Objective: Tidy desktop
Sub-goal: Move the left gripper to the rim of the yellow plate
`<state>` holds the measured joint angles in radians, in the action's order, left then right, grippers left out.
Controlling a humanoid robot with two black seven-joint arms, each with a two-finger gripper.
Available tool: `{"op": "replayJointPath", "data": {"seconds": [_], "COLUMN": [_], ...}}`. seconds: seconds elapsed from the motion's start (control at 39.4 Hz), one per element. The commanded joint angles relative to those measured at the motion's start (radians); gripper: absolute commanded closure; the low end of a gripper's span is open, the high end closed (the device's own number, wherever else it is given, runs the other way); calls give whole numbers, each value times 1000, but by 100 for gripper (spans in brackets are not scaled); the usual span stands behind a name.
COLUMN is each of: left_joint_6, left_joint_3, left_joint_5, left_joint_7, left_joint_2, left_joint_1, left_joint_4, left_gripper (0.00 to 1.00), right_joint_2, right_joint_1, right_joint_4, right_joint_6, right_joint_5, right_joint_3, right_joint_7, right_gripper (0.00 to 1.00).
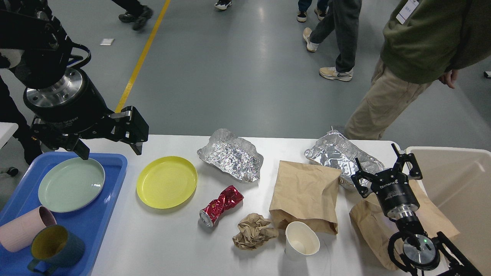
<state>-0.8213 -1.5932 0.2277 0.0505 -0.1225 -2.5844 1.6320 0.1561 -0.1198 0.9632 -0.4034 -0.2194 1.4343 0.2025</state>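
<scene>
The left end effector [110,151] hangs open and empty above the far left of the white surface [161,237], over the blue plastic tray [96,226]. The right end effector [385,167] stands open and empty above a foil pan and a brown paper bag [374,226].

The tray holds one pale green plate [71,184], one pink cup [23,233] on its side, and one dark teal mug [55,247].

The smooth white surface fills the lower view and carries:
- one yellow plate [167,181]
- two crumpled foil pans [231,155] [339,153]
- two brown paper bags, the other [305,193] at centre
- one crushed red can [221,205]
- one crumpled paper wad [253,231]
- one white paper cup [302,239]

A beige bin [456,184] stands at the right.
</scene>
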Motion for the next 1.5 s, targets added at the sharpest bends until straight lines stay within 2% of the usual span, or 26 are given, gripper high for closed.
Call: {"op": "replayJointPath", "data": {"seconds": [0.0, 0.23, 0.41, 0.51, 0.71, 0.94, 1.14, 1.34, 1.47], "left_joint_6": [-2, 11, 51, 132, 346, 404, 505, 758, 867], "left_joint_3": [4, 2, 9, 10, 1, 18, 130, 350, 404], "left_joint_5": [2, -5, 5, 10, 136, 243, 373, 403, 403], "left_joint_7": [5, -8, 8, 9, 8, 0, 0, 0, 3], "left_joint_2": [7, 3, -9, -20, -63, -157, -249, -270, -269], "left_joint_1": [3, 18, 110, 179, 354, 530, 742, 979, 1066], "left_joint_4": [6, 5, -18, -24, -34, -113, -179, -222, -248], "left_gripper": [4, 4, 4, 5, 8, 9, 9, 9, 8], "right_joint_2": [0, 0, -1, 0, 0, 0, 0, 0, 0], "right_joint_1": [0, 0, 0, 0, 0, -1, -1, -1, 0], "right_joint_4": [0, 0, 0, 0, 0, 0, 0, 0, 0], "right_joint_6": [0, 0, 0, 0, 0, 0, 0, 0, 0], "right_joint_5": [0, 0, 0, 0, 0, 0, 0, 0, 0], "right_joint_3": [0, 0, 0, 0, 0, 0, 0, 0, 0], "right_joint_7": [0, 2, 0, 0, 0, 0, 0, 0, 0], "right_gripper": [0, 0, 0, 0, 0, 0, 0, 0, 0]}}
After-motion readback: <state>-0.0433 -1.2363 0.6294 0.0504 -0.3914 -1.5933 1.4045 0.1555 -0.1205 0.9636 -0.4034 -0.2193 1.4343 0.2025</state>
